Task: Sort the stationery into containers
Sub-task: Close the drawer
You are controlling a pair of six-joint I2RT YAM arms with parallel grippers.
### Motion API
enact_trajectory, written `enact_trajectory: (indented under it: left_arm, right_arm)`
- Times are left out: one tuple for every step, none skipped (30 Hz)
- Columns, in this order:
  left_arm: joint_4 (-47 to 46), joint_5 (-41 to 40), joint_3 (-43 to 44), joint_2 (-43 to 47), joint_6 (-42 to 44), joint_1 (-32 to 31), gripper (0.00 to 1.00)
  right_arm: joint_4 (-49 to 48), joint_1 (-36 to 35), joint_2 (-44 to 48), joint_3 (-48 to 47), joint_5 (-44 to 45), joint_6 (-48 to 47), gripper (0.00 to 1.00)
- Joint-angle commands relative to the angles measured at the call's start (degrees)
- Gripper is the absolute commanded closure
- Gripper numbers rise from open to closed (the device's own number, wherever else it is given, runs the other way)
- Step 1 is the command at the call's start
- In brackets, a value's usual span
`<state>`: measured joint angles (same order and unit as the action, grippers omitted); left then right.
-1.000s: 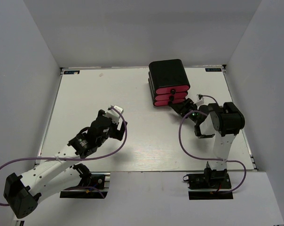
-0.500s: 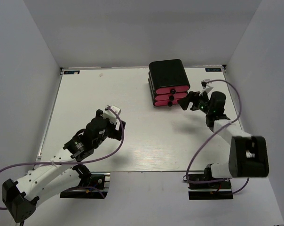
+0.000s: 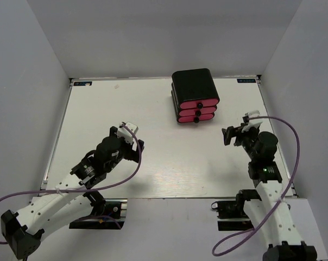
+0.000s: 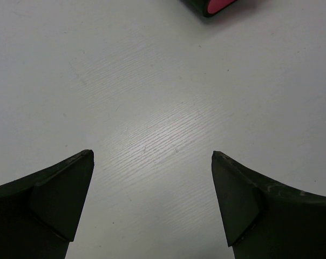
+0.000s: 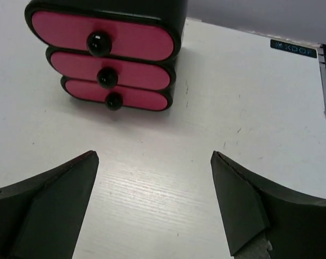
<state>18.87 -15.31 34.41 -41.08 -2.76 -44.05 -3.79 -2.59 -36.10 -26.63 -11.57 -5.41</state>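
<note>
Nearest to us, at the lower left of the overhead view, the left gripper [image 4: 152, 156] hangs over bare white table [image 3: 153, 109]. Its jaws are spread wide and nothing is between them. At the lower right, the right gripper [image 5: 155, 156] is spread just as wide and also holds nothing. It points toward the containers but is well apart from them.

Farther up, right of centre near the back edge of the table, sits the glossy black case [image 3: 194, 82]. Its three pink drawers [image 5: 66, 29] are stacked one above another, each with a small round black knob [image 5: 100, 43] at the middle of its face. In the right wrist view they fill the upper left of the frame. All three fronts look pushed in level with the case, though from this angle we cannot be sure the lowest is fully home.

No pen, marker or eraser shows in any view, and what the drawers hold is hidden. We judge the sorting done or nearly so, with the right gripper now drawing back from the drawers. If anything is left, the next move calls for the right gripper to line up on a knob squarely and press gently, since the light case could slide.
</note>
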Motion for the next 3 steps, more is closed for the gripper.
enact_trajectory:
  left_arm:
    - [-0.50,0.46,0.48,-0.23,0.30,0.11,0.00]
    - [-0.50,0.98,-0.04,-0.23,0.30,0.11,0.00]
    - [-0.50,0.98,-0.05,-0.23,0.30,0.11,0.00]
  right_arm:
    - [2.65,0.30,4.19,0.44,1.73,-1.53,0.10]
    - [2.56,0.30,4.98,0.27,1.90,-1.36,0.10]
    - [2.74,0.57,4.98,-0.08,2.17,-1.10,0.10]
